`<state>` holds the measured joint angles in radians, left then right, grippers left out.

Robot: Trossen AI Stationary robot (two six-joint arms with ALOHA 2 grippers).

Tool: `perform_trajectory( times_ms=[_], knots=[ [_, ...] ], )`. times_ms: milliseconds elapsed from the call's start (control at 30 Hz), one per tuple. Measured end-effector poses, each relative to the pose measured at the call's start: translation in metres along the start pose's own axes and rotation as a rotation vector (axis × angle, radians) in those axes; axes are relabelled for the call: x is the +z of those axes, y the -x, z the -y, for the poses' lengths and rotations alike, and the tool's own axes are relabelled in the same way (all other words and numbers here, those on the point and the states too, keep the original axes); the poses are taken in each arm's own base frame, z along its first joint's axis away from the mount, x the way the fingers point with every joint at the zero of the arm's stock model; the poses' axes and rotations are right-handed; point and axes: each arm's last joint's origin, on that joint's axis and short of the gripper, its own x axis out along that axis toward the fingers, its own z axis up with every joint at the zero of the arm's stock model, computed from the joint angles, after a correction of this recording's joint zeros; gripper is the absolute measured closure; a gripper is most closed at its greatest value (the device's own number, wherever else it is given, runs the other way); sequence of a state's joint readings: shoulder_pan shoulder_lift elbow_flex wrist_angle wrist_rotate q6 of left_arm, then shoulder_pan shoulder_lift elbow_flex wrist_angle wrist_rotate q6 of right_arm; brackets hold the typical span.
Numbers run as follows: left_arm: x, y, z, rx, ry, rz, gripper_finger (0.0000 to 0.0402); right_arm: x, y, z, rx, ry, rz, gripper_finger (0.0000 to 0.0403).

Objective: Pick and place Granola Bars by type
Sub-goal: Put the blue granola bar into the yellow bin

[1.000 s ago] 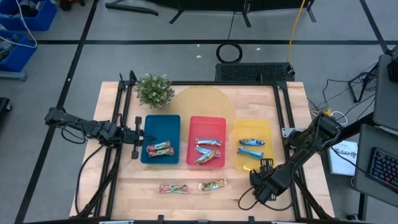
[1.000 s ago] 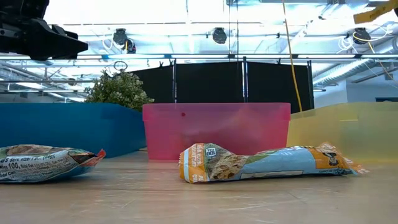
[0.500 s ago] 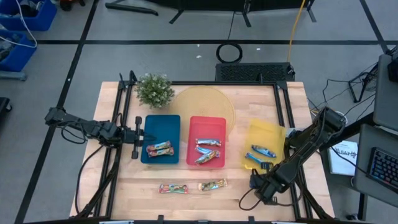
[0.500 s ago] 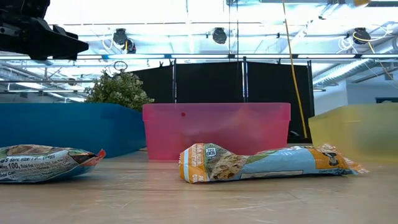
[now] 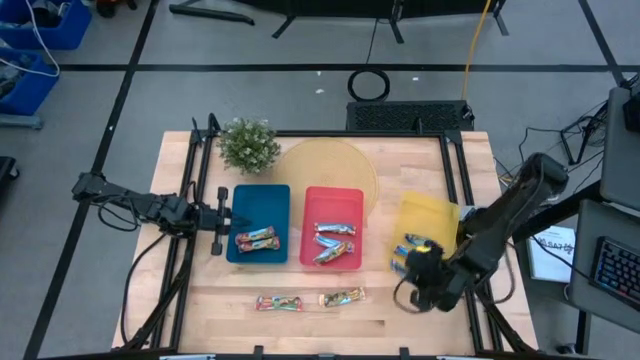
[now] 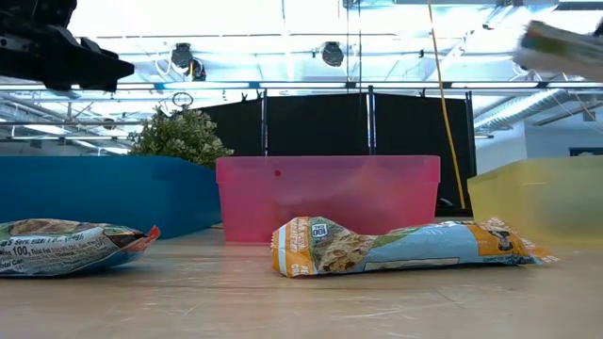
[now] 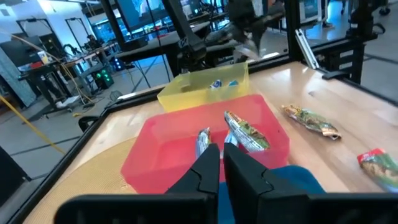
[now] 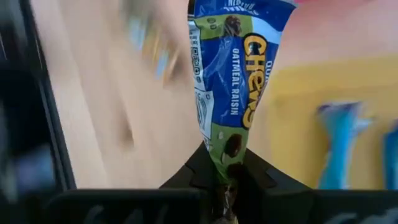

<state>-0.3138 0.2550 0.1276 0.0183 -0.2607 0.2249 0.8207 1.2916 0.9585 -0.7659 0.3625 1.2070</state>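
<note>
My right gripper [image 5: 420,258] is shut on a blue-and-green granola bar [image 8: 230,74] over the near end of the yellow tray [image 5: 432,215]. The low view shows that bar [image 6: 558,47] high in the air. Blue bars [image 8: 339,143] lie in the yellow tray. Silvery bars [image 5: 331,241] lie in the red tray [image 5: 333,195]. Two multicolour bars lie in the blue tray [image 5: 262,200]. Two bars [image 5: 279,302] [image 5: 342,297] lie flat on the table near its front edge. My left gripper [image 5: 222,215] waits shut at the blue tray's left side, holding nothing. My right gripper pinches the bar's green wrapper end [image 8: 227,158] between its two fingers. The fingers slant down from the table's near right. The rest of the bar reaches out past the fingertips. The bar is lifted clear of the tray and the table.
A small potted plant [image 5: 247,143] stands at the far left corner, and a round yellow mat [image 5: 325,165] lies behind the trays. Black frame rails [image 5: 190,250] run along the table's left and right sides. Bare wood shows along the front edge around the two loose bars.
My right gripper has taken hold of a bar at the yellow tray's near end, risen with it and rolled its wrist. The bar is now lifted clear. The yellow tray has slid toward the table's right edge and turned askew.
</note>
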Motion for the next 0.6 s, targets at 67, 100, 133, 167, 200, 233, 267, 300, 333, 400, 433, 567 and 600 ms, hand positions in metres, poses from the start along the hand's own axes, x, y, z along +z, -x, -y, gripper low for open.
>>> perform_trajectory(
  times_ms=[67,100,133,167,200,233,267,300,333,400,433,567,600],
  knots=[
    [0.001,0.000,0.000,0.003,0.014,0.013,0.0366,0.006,0.012,0.008,-0.016,-0.163,0.123,0.0378],
    [0.002,0.000,0.000,0.004,0.023,0.019,0.0366,0.007,0.017,0.012,-0.029,-0.252,0.167,0.0377],
    [0.002,0.000,-0.001,0.007,0.031,0.025,0.0367,0.008,0.021,0.018,-0.049,-0.328,0.190,0.0378],
    [0.003,0.000,-0.001,0.008,0.035,0.033,0.0369,0.007,0.024,0.023,-0.070,-0.389,0.187,0.0380],
    [0.004,0.000,-0.001,0.009,0.039,0.040,0.0371,0.006,0.026,0.028,-0.102,-0.432,0.174,0.0383],
    [0.005,0.000,-0.001,0.011,0.042,0.045,0.0374,0.006,0.027,0.034,-0.144,-0.472,0.152,0.0384],
    [0.005,0.000,-0.001,0.011,0.043,0.048,0.0378,0.005,0.027,0.039,-0.185,-0.513,0.119,0.0384],
    [0.005,0.000,-0.001,0.011,0.043,0.048,0.0383,0.005,0.028,0.043,-0.221,-0.542,0.090,0.0384],
    [0.005,0.000,-0.001,0.011,0.042,0.049,0.0388,0.005,0.028,0.048,-0.261,-0.561,0.066,0.0384],
    [0.005,0.000,-0.001,0.012,0.043,0.052,0.0396,0.007,0.028,0.055,-0.324,-0.588,0.038,0.0384],
    [0.005,0.000,-0.001,0.012,0.042,0.052,0.0397,0.009,0.028,0.057,-0.345,-0.594,0.033,0.0384],
    [0.005,0.000,-0.001,0.013,0.022,0.052,0.0383,0.018,0.024,0.065,-0.371,-0.498,-0.092,0.0384],
    [0.005,0.000,-0.001,0.013,0.014,0.052,0.0377,0.020,0.024,0.068,-0.388,-0.449,-0.136,0.0384]
  ],
)
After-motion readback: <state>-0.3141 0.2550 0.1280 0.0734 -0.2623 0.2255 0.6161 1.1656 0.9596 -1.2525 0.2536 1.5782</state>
